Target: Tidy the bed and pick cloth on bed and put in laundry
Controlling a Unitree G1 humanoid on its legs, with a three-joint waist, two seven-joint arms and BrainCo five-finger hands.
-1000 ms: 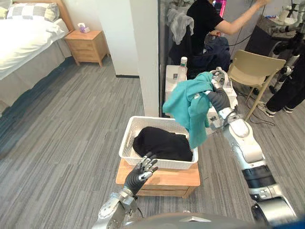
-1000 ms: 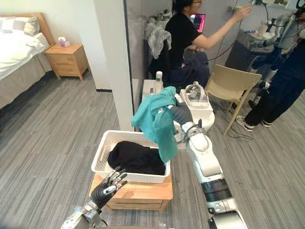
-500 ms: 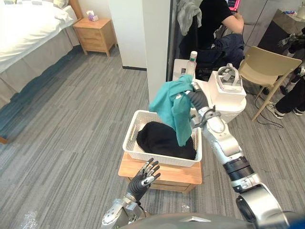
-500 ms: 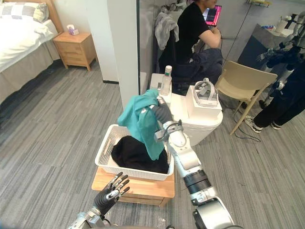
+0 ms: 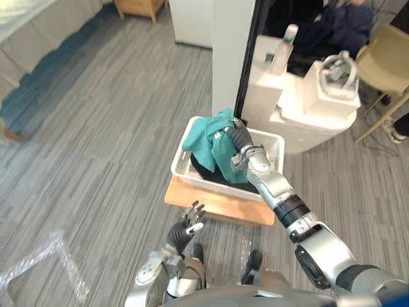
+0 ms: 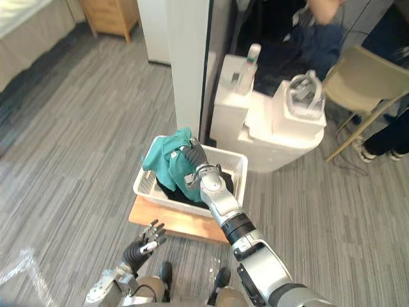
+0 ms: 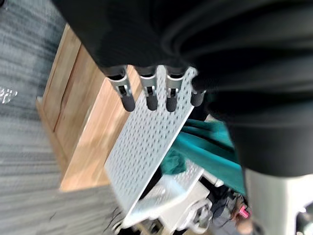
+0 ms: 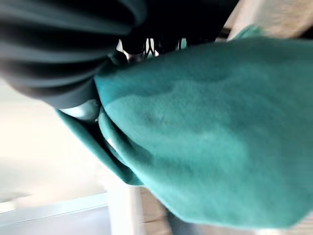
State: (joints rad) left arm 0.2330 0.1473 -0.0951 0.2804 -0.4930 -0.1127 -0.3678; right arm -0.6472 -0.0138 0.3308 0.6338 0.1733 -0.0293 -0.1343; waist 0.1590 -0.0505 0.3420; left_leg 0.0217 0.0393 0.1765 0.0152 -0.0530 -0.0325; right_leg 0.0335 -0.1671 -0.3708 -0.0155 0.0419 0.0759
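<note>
Since last frame: cloth [image 5: 206,142] lowered from mid-air into basket [image 5: 181,167], onto black clothes [image 5: 206,171]. Grip: right robot hand [image 5: 240,142] clenched on bunched top. Soft, light, limp; grasp by bunching. Idle: left robot hand [image 5: 184,229], fingers relaxed, empty.

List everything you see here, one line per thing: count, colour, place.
teal cloth: one, teal, bunched over the basket, gripped by the right hand
black cloth: one, black, lying in the basket
basket: one, white, perforated, on the wooden stand
wooden stand: one, light wood, under the basket
white unit: one, white, behind the basket
bottle: one, pale, on the white unit
headset: one, white-grey, on top of the white unit
chair: one, beige, far right
plastic sheet: one, clear, on the floor, lower left
right hand: curled round the teal cloth
left hand: open, low in front of the wooden stand
</note>
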